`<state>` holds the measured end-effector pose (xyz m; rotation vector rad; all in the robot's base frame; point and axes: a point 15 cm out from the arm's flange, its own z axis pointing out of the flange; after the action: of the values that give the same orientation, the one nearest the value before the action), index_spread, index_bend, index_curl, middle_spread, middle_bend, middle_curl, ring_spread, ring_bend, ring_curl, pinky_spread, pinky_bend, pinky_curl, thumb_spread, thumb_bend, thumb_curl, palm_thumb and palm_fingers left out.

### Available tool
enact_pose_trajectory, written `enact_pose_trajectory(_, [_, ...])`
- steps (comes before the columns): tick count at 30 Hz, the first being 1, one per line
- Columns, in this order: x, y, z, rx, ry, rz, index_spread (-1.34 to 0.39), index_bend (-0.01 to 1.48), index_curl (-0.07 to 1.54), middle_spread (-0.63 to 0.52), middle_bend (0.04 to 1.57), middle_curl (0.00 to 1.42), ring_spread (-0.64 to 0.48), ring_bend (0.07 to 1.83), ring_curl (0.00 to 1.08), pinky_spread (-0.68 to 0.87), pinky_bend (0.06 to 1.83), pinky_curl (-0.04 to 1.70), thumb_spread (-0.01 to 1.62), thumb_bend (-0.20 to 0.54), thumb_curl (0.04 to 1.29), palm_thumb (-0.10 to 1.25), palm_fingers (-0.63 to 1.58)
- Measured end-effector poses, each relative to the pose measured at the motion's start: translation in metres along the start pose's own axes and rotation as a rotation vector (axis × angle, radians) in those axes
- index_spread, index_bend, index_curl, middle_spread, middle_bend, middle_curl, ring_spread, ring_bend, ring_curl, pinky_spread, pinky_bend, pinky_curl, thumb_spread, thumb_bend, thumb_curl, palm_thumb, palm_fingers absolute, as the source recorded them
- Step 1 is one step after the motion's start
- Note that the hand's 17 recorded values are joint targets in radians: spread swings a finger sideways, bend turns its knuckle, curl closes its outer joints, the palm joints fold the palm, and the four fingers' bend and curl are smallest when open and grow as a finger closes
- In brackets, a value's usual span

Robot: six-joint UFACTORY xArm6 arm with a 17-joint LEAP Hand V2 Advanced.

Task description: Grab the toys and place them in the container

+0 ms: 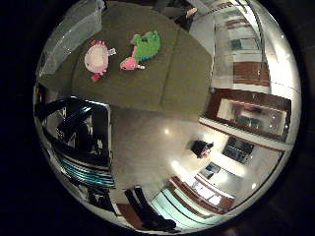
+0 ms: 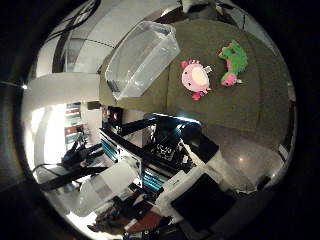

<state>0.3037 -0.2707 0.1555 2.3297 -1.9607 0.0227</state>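
A round pink plush toy (image 2: 196, 79) lies on an olive-green cloth-covered table (image 2: 235, 107). Close beside it lies a green plush toy with a pink end (image 2: 232, 62), the two a little apart. A clear plastic container (image 2: 142, 57) stands empty on the same table, next to the pink toy and near the table's edge. All three look small in both palm views, so my hand is well away from the table and holds nothing that shows. White and black parts of my arm (image 2: 205, 175) reach into the thumb side view.
A black metal frame with teal-striped parts (image 1: 81, 142) stands beside the table. Glossy pale floor (image 1: 147, 152) spreads beyond the table's edge. Wooden furniture with a mirror-like panel (image 1: 251, 115) stands along the room's far side.
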Motion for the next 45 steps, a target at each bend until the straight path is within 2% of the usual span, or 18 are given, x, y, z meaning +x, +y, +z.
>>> enact_pose_trajectory(5, [0.004, -0.01, 0.005, 0.016, -0.014, 0.025, -0.37, 0.18, 0.36, 0.01, 0.18, 0.28, 0.17, 0.19, 0.24, 0.31, 0.43, 0.12, 1.11, -0.021, 0.36, 0.69, 0.15])
enact_pose_trajectory(12, [0.058, -0.058, -0.008, 0.079, 0.031, 0.042, -0.36, 0.17, 0.33, 0.02, 0.19, 0.29, 0.17, 0.2, 0.25, 0.31, 0.46, 0.13, 1.06, -0.031, 0.33, 0.62, 0.1])
enact_pose_trajectory(18, [0.107, -0.069, 0.004, 0.089, 0.052, 0.061, -0.36, 0.17, 0.31, 0.03, 0.19, 0.29, 0.17, 0.22, 0.26, 0.32, 0.47, 0.14, 1.03, -0.027, 0.31, 0.58, 0.07])
enact_pose_trajectory(27, [0.153, -0.103, 0.028, 0.097, 0.085, -0.107, -0.36, 0.18, 0.31, 0.03, 0.19, 0.3, 0.17, 0.22, 0.27, 0.33, 0.42, 0.14, 0.99, -0.025, 0.31, 0.6, 0.04])
enact_pose_trajectory(32, [0.178, -0.125, 0.039, 0.1, 0.108, -0.133, -0.36, 0.18, 0.31, 0.03, 0.18, 0.3, 0.17, 0.22, 0.27, 0.33, 0.41, 0.15, 0.98, -0.024, 0.31, 0.62, 0.04])
enact_pose_trajectory(41, [0.198, -0.152, 0.086, 0.017, 0.144, -0.247, -0.36, 0.16, 0.29, 0.03, 0.2, 0.3, 0.17, 0.24, 0.28, 0.32, 0.43, 0.17, 0.98, -0.026, 0.31, 0.63, 0.01])
enact_pose_trajectory(45, [0.198, -0.148, 0.114, -0.034, 0.149, -0.299, -0.37, 0.16, 0.27, 0.03, 0.19, 0.3, 0.17, 0.25, 0.28, 0.32, 0.45, 0.18, 0.98, -0.025, 0.31, 0.64, -0.03])
